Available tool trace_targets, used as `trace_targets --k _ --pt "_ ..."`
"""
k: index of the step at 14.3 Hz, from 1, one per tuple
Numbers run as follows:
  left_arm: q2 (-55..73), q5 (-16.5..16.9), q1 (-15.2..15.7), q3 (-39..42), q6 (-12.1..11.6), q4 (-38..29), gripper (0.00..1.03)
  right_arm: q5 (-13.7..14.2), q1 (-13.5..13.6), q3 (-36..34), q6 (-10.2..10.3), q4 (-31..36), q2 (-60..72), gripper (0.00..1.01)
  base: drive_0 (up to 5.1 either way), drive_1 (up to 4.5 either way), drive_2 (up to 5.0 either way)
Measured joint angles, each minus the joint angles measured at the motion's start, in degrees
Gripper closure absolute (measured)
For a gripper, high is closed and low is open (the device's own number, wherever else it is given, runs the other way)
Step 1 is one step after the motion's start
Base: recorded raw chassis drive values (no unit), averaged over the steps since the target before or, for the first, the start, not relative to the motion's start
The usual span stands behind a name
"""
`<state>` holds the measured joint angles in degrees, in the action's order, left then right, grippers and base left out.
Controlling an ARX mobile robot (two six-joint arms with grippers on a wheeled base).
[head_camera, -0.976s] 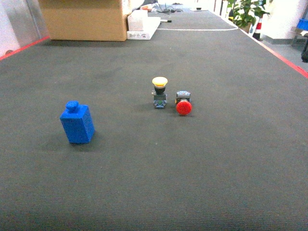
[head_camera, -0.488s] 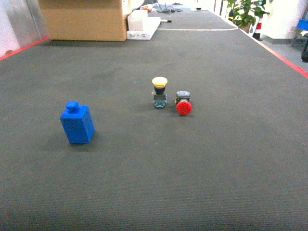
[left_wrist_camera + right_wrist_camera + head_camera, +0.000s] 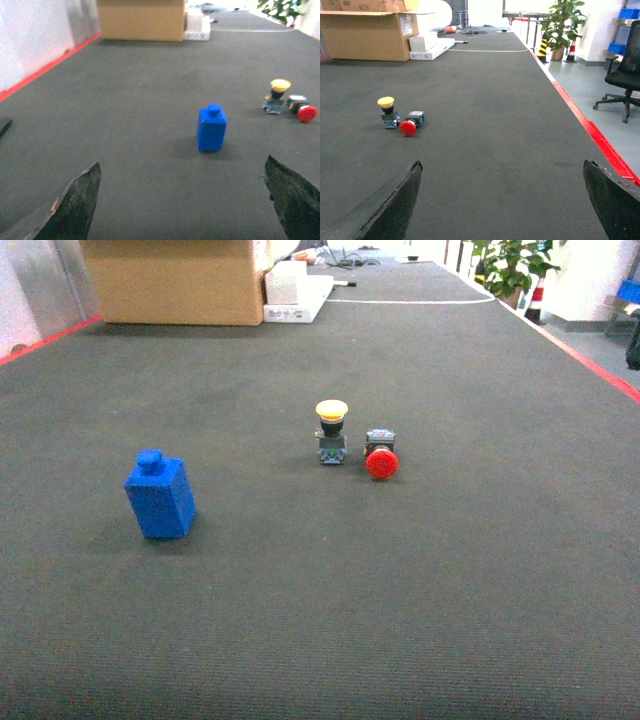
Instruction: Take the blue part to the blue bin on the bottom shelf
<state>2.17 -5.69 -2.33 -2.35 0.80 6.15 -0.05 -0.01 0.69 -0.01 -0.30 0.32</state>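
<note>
Blue part [image 3: 160,496], a blocky plastic piece with a round knob on top, upright on the dark ribbed tabletop [image 3: 400,580], well left of 2 push-buttons: yellow-capped [image 3: 332,430] upright, red-capped [image 3: 381,454] tipped over. Left pincer [image 3: 182,200] and right pincer [image 3: 502,200] both spread apart, empty, rough-edged dark fingertips [image 3: 75,200].
</note>
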Motion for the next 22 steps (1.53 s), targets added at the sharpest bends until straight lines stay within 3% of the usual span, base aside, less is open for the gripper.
trace_targets --k 1,3,4,6,9,13,22 --pt "7.93 -10.67 -5.18 -2.36 1.29 2.27 0.05 0.0 0.0 0.0 0.02 0.02 0.0 0.03 0.0 0.0 0.0" --pt "15.3 -17.31 -7.76 -2.49 2.27 -6.51 0.05 0.02 0.0 0.0 0.0 -0.04 0.0 0.03 0.0 0.0 0.0" --pt "25.35 -16.52 -11.37 -3.21 1.9 -17.49 0.05 0.04 0.0 0.0 0.02 0.02 0.0 0.03 0.0 0.0 0.0" --pt "44.22 -12.63 -10.14 -6.49 2.4 -33.48 0.05 0.04 0.0 0.0 0.0 0.0 0.0 0.03 0.0 0.0 0.0" --pt "66.55 -7.08 -8.9 -15.67 3.06 -48.04 0.05 0.04 0.0 0.0 0.02 0.0 0.0 0.03 0.0 0.0 0.0" --pt "88.59 -1.9 -7.96 -25.92 3.58 -51.21 0.05 0.02 0.0 0.0 0.02 0.0 0.0 0.03 0.0 0.0 0.0" --pt "111.84 -0.68 -7.96 -43.63 3.74 -51.98 0.05 0.04 0.0 0.0 0.02 -0.02 0.0 0.03 0.0 0.0 0.0"
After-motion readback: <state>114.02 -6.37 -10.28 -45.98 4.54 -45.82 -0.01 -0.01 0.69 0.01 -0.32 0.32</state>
